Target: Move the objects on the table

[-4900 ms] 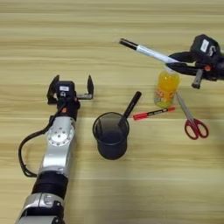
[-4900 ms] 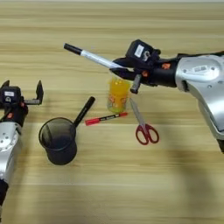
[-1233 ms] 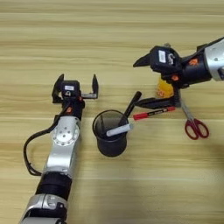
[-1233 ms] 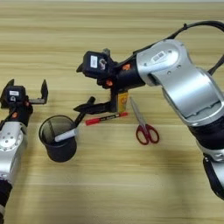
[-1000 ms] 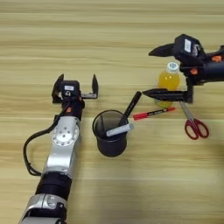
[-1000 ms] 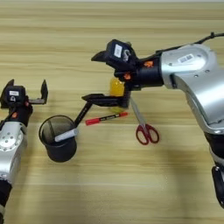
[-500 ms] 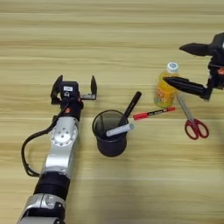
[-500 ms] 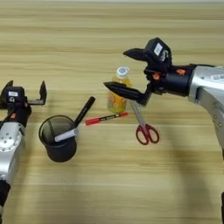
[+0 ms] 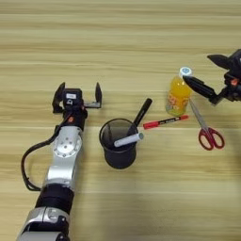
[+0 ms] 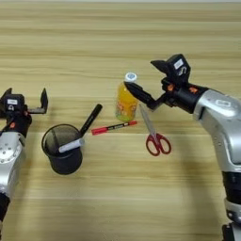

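On the far left, the left claw (image 9: 78, 94) hovers above the counter (image 9: 117, 42) with its two fingers spread wide and nothing between them; this arm looks idle. To its right stands a black mesh cup (image 9: 118, 143), and the grey-white marker (image 9: 128, 140) lies inside it, its pale end leaning over the rim. A black-capped pen (image 9: 141, 112) lies on the counter at the cup's back right, and a thin red pen (image 9: 164, 122) lies flat just beyond it. Next comes the juice bottle (image 10: 125, 100), standing upright. The right claw (image 10: 146, 77) is wide open and holds nothing; its lower finger touches or nearly touches the bottle near the cap, and the upper finger is well above it. The red-handled scissors (image 10: 153, 132) lie on the counter just below that finger.

The main risk is that the lower finger pushes the top of the bottle sideways and tips it over, because the contact is so high. The bottle could then roll against the red pen.

In the left eye view the right claw is partly cut off at the edge. Whether finger and bottle truly touch is hard to tell.
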